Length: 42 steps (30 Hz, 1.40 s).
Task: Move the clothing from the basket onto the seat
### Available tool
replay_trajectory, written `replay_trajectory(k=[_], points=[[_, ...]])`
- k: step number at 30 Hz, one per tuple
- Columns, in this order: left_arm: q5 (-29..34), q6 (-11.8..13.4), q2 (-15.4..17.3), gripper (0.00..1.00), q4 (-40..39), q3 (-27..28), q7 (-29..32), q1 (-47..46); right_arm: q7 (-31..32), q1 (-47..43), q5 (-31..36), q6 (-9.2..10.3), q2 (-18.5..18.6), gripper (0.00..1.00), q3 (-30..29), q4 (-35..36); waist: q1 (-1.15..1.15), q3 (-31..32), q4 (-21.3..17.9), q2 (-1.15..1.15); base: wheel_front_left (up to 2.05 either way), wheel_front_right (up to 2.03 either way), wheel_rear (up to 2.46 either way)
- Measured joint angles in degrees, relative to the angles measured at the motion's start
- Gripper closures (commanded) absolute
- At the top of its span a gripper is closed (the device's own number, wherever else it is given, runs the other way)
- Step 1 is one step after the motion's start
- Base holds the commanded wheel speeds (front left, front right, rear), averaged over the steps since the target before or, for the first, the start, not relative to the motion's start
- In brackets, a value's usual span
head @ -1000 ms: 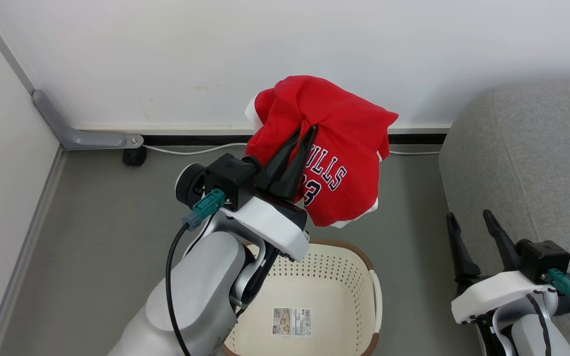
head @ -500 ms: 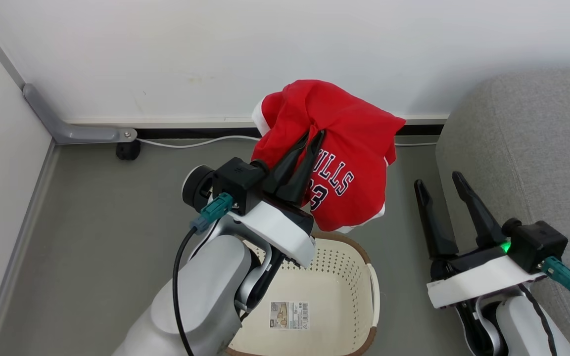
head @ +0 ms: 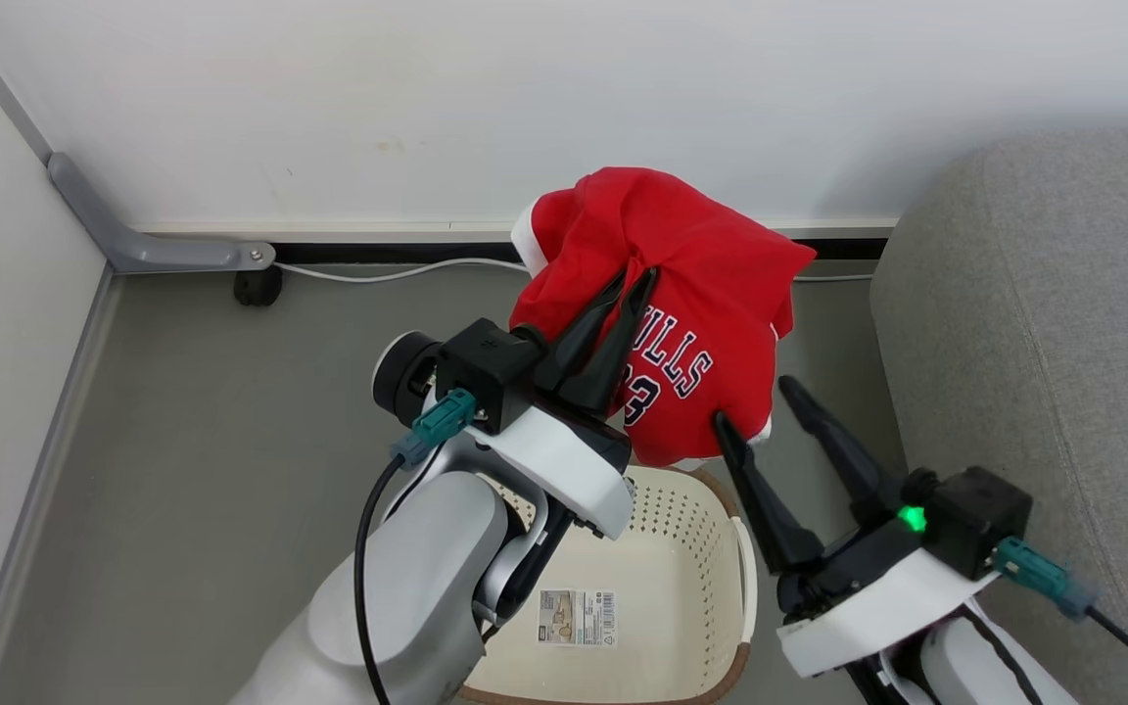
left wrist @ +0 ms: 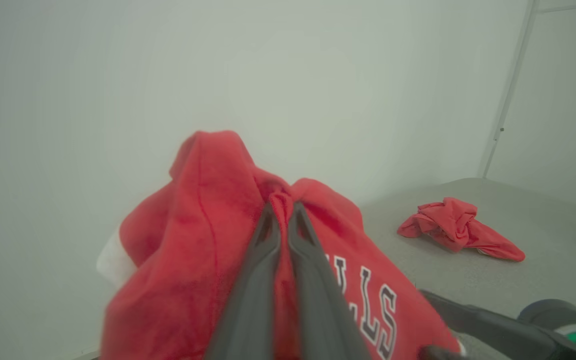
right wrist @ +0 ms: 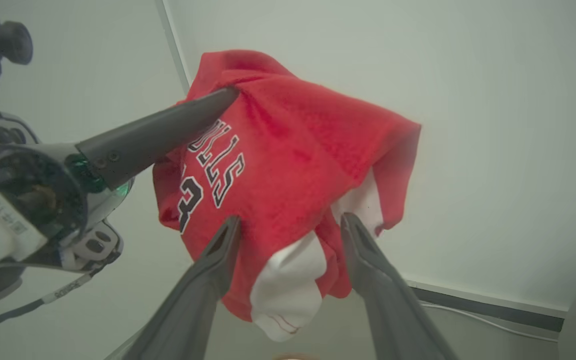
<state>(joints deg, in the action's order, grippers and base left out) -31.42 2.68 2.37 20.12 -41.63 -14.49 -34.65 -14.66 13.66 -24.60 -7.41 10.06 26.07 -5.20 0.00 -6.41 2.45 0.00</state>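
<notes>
The right gripper [head: 754, 402] has swung in from four o'clock, jaws apart astride the jersey [head: 711, 284] that the left gripper [head: 633, 277] clamps, probably readying a handover toward the sofa [head: 1034, 294].

The jersey [head: 711, 264] above basket [head: 683, 517], sofa [head: 1034, 323] at right

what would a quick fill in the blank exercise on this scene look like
1. The left gripper is shut on a ____ jersey.
2. The right gripper has its fingers ____ at the jersey's lower hem.
3. Inside the basket lies a paper ____.
4. Another red garment lies on the grey ____.

Missing words: red; open; label; sofa.
</notes>
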Motion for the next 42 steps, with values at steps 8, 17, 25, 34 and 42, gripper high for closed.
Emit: replay_trajectory(k=[8,17,25,34,42], points=[[-0.57,0.48,0.03,1.00,-0.35,-1.55,0.00,-0.14,0.00,3.20,-3.79,0.00,1.44,0.00,6.26,-4.63,0.00,0.19,1.01,0.00,0.00,0.00,0.00],[-1.54,0.52,0.07,1.00,-0.87,-3.70,-0.01,-0.14,0.00,8.25,-5.87,0.00,2.34,0.00,10.31,-8.90,0.00,0.24,2.77,0.00,0.00,0.00,0.00],[-2.53,0.93,0.08,1.00,-0.55,-3.89,-0.01,-0.13,0.00,10.81,-6.21,0.00,2.23,1.00,11.20,-8.72,0.00,-0.95,3.23,0.00,0.00,0.00,0.00],[-2.35,0.86,0.03,0.00,1.48,-3.66,-0.18,-0.11,0.00,10.60,-4.67,0.00,2.03,1.00,7.03,-6.90,0.00,-2.01,2.03,0.00,0.00,0.00,0.00],[-1.81,-0.30,0.07,0.00,3.97,-3.60,-0.18,-0.12,0.00,9.62,-2.41,0.00,2.21,1.00,-0.21,-4.79,0.00,-2.24,0.08,0.00,0.00,0.00,0.00]])
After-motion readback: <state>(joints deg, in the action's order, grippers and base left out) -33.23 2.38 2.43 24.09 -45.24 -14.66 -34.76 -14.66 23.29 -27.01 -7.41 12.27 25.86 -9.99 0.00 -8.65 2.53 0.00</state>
